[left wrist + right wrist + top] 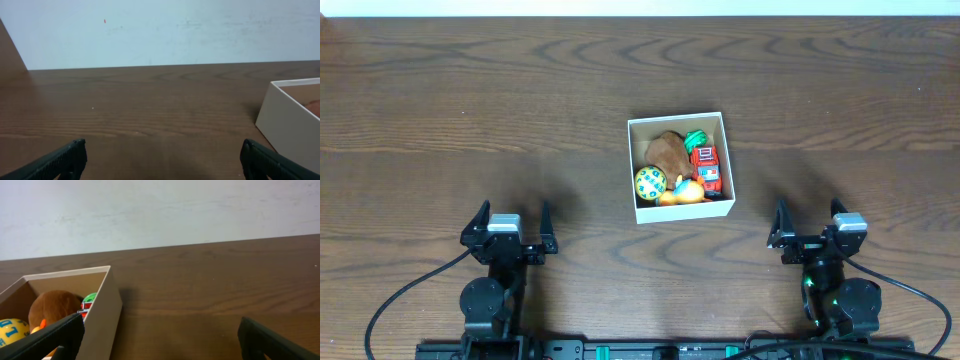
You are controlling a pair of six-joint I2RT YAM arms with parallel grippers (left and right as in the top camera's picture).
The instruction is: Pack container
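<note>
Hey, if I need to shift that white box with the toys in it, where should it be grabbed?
Probably the thin left wall of the container, near the far corner, pinched from straight above, one finger inside, one outside. The walls are low and upright, and that corner looks free of the brown plush toy.

overhead: straight down, far | wrists: low, forward toward wall (160,30) | shared: container (685,209)
</note>
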